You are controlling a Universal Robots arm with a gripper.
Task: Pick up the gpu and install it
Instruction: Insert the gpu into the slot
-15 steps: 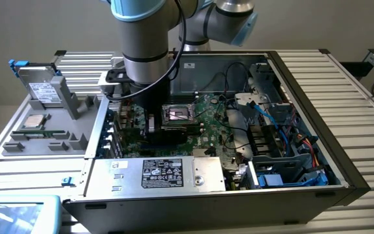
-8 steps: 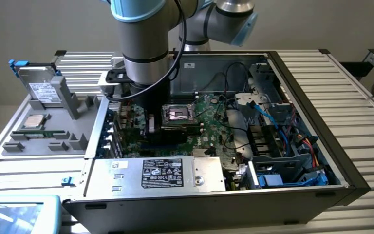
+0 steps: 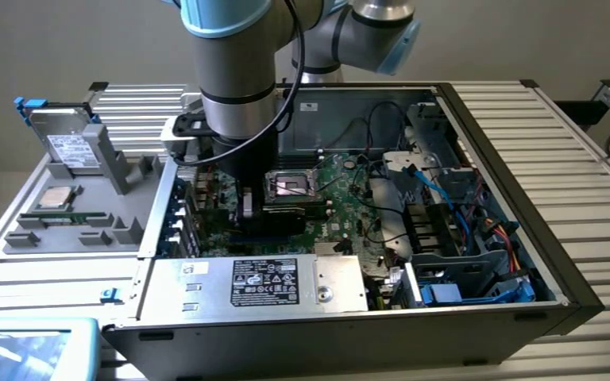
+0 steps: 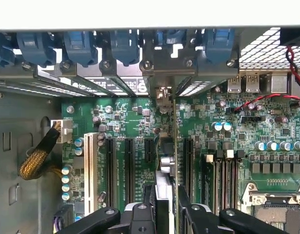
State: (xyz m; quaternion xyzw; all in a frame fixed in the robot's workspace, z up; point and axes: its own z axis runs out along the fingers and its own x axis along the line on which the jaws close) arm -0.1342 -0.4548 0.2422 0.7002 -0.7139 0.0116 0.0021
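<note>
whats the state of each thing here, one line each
gpu: upright on edge, gripped, down over the expansion slots; seated or not, cannot tell
gripper: shut on the gpu
computer case: lying flat, side panel off, insides exposed
processor socket: bare, no cooler on it
hard drive: standing in the gray tray, outside the case

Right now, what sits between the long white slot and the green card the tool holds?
In the wrist view, three empty black slots lie between the long white slot and the green circuit card.
</note>
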